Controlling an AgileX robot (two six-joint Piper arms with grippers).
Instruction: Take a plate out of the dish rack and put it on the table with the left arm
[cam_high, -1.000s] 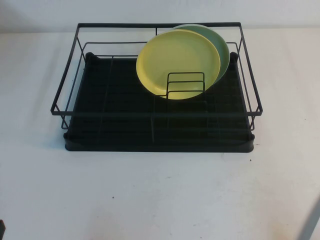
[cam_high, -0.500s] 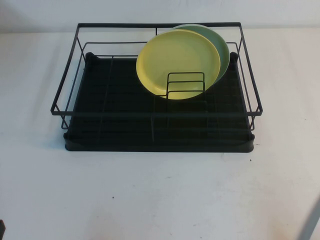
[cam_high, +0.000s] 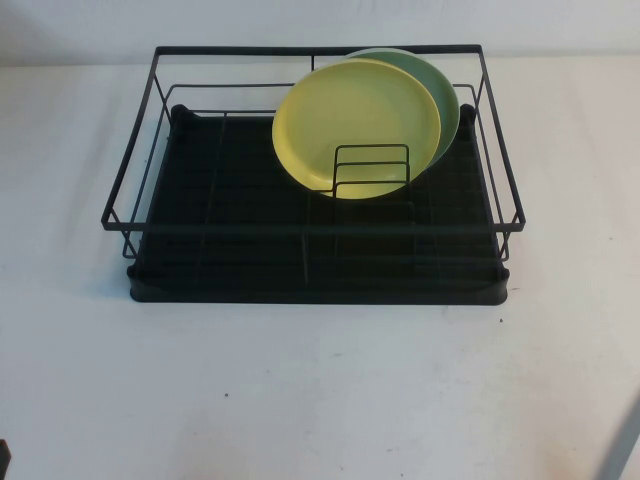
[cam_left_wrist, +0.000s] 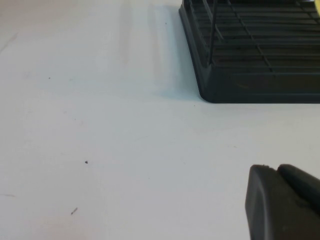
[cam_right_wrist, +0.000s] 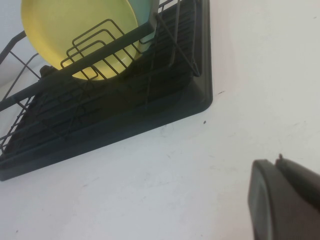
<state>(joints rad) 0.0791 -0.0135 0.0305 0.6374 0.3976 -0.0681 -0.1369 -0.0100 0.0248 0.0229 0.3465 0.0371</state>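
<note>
The pale-yellow plate (cam_high: 355, 125) stands on edge in the small wire holder (cam_high: 370, 170) at the back right of the black dish rack (cam_high: 150, 120); it also shows in the right wrist view (cam_right_wrist: 75, 30). A light blue-green plate (cam_high: 445, 100) stands right behind it. My left gripper (cam_left_wrist: 276, 170) is shut and empty, low over the white table (cam_left_wrist: 100, 125), apart from the rack's near left corner (cam_left_wrist: 215, 92). My right gripper (cam_right_wrist: 276, 162) is shut and empty, low over the table off the rack's near right corner (cam_right_wrist: 202, 100).
In the high view only a dark bit of the left arm (cam_high: 4, 460) shows at the bottom left edge and a grey bit of the right arm (cam_high: 625, 445) at the bottom right. Bare white table (cam_high: 320, 390) lies in front of the rack.
</note>
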